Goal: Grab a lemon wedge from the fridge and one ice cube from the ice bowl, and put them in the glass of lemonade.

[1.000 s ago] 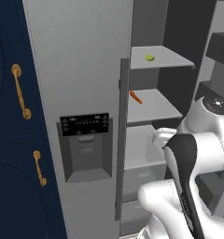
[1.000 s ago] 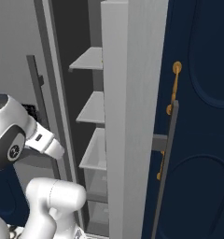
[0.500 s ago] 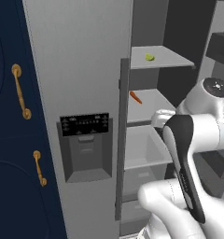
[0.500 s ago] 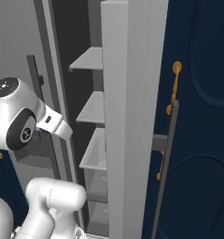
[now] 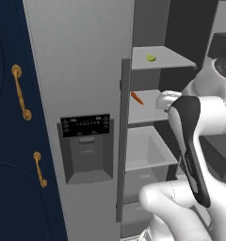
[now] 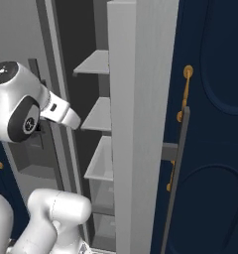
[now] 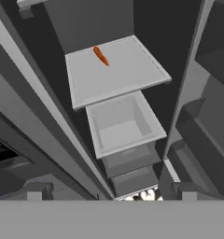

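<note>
So your lemon wedge [image 5: 151, 58] is sitting on the fridge's [image 5: 82, 70] top shelf [image 5: 166, 59], near the middle, while the pincer is lower down, about level with the middle shelf [image 7: 116, 70] and looking down at the carrot [image 7: 101, 56] near that shelf's back edge. Pincer's spread wide with nothing in it. Basically the wedge is one shelf above where you're aimed, so I'd say you need to lift and tip the hand up before reaching in.
</note>
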